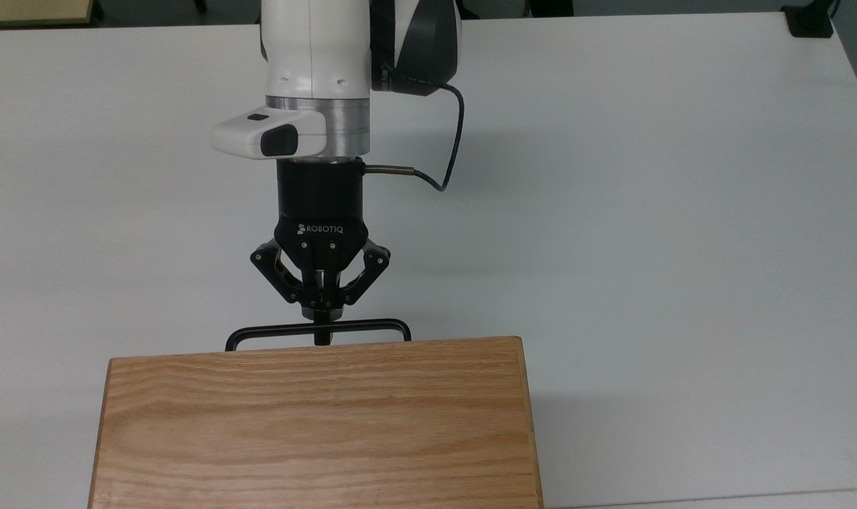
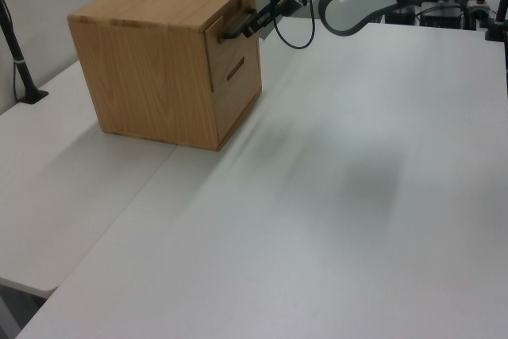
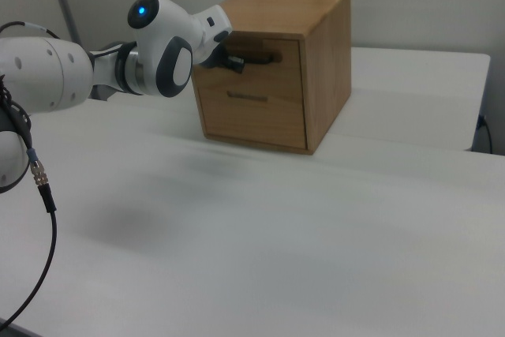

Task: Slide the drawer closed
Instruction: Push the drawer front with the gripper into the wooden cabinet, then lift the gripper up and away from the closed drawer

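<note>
Overhead, fingers (image 1: 323,311) pinch the handle (image 1: 259,331) narrowly; the right view reveals the drawer (image 3: 268,58) flush in the cabinet (image 3: 323,61).

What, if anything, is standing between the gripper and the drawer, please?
Nothing visible. The gripper is already at the drawer's handle, jaws closed around the bar, and the drawer sits flush in the cabinet.

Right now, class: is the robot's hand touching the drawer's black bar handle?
Touching. In the top view the hand has its fingertips closed together on the middle of the black bar handle, with no gap between them.
</note>
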`<action>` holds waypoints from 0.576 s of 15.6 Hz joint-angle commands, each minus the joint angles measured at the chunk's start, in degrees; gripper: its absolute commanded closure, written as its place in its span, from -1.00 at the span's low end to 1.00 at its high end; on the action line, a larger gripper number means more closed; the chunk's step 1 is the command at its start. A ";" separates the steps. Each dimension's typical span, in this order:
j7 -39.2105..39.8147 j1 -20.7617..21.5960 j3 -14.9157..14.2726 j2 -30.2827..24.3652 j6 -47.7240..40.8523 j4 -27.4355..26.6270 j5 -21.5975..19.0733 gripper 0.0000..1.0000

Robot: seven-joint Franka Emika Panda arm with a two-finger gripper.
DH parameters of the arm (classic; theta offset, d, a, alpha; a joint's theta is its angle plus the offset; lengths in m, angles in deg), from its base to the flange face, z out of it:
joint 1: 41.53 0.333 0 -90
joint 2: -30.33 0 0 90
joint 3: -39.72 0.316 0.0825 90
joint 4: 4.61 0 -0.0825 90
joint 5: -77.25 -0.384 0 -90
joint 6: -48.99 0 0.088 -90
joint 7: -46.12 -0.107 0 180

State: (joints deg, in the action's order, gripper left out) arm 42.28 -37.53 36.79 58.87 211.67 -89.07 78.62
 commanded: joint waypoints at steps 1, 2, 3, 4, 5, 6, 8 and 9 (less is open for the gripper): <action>-0.64 0.12 -0.14 0.38 4.58 2.01 -0.66 1.00; -0.64 0.12 -0.14 0.38 4.58 1.93 -0.58 1.00; -0.55 0.21 -0.14 0.30 4.58 1.84 -0.40 1.00; -0.29 0.21 -0.14 0.29 4.49 1.75 -0.40 1.00; -0.20 0.21 -0.14 0.29 4.32 1.49 -0.31 1.00; 0.06 0.30 -0.23 0.12 4.05 0.53 -0.31 1.00; 0.15 0.30 -0.23 -0.67 3.26 -2.10 -0.22 1.00; -0.02 0.39 -0.15 -1.46 2.56 -4.03 -0.31 1.00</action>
State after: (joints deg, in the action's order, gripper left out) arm 42.28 -37.53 36.79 59.11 212.70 -89.28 78.62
